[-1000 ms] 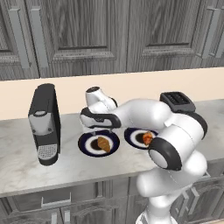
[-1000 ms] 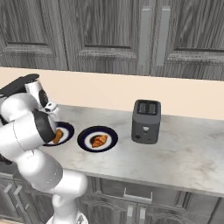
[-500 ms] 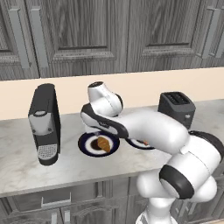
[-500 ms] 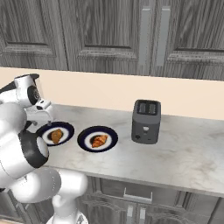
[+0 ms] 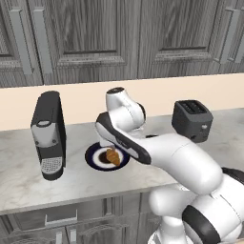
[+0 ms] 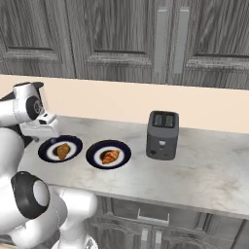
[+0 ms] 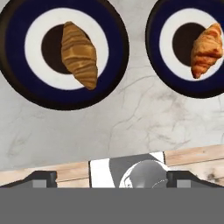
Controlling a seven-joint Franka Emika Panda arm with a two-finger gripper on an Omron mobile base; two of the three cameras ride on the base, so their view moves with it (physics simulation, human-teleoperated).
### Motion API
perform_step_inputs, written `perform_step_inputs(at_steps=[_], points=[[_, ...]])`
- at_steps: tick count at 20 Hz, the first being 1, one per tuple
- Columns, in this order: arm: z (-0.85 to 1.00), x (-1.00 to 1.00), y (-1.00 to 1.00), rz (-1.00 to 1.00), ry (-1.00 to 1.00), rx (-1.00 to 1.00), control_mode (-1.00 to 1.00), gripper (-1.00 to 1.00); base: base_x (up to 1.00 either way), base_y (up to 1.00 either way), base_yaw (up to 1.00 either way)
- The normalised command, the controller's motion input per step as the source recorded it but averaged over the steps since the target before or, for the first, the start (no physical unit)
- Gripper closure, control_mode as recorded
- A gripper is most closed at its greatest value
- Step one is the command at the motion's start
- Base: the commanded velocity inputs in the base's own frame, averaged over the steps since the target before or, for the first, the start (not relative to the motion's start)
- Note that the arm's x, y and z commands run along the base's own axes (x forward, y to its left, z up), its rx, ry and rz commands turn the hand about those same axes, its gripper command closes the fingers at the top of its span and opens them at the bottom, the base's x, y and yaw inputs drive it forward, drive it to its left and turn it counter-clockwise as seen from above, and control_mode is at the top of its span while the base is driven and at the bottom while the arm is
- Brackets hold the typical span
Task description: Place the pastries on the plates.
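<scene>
we count both pastries as placed. in the hand view the darker pastry (image 7: 78, 54) lies on the left plate (image 7: 17, 78), running from 11 o'clock to 5 o'clock across the brown centre and onto the white ring. the more orange pastry (image 7: 204, 49) lies on the right plate (image 7: 157, 74), off toward 3 o'clock, mostly on the white ring with one end on the centre. the two plates sit just beside each other on the marbled counter (image 7: 131, 127), not touching.

in the right base view the same pair sit in a row at about 9 o'clock from the toaster (image 6: 162, 134), and the gripper (image 6: 41, 129) hangs above the counter just behind the far plate (image 6: 48, 146). in the left base view the coffee machine (image 5: 47, 135) stands at 9 o'clock of the plate we can see there.

the jaws hold nothing: no pastry sits between the tips in the hand view. how wide they stand we cannot tell, since the tips barely show.

we judge the placing step finished. what is left, as we see it, is to lift clear and retreat without sweeping the wrist across either plate.
</scene>
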Motion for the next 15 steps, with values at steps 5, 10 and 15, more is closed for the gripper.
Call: perform_step_inputs(at_steps=[5,10,15], points=[[0.03,-0.6,-0.07,0.0,-0.01,0.0,-1.0,-1.0,0.0,0.0,0.0],[0.15,-0.58,-0.08,0.0,-0.11,0.0,-1.0,-1.0,0.0,0.0,0.0],[0.27,-0.31,-0.08,0.0,-0.23,0.0,-1.0,-1.0,0.0,0.0,0.0]])
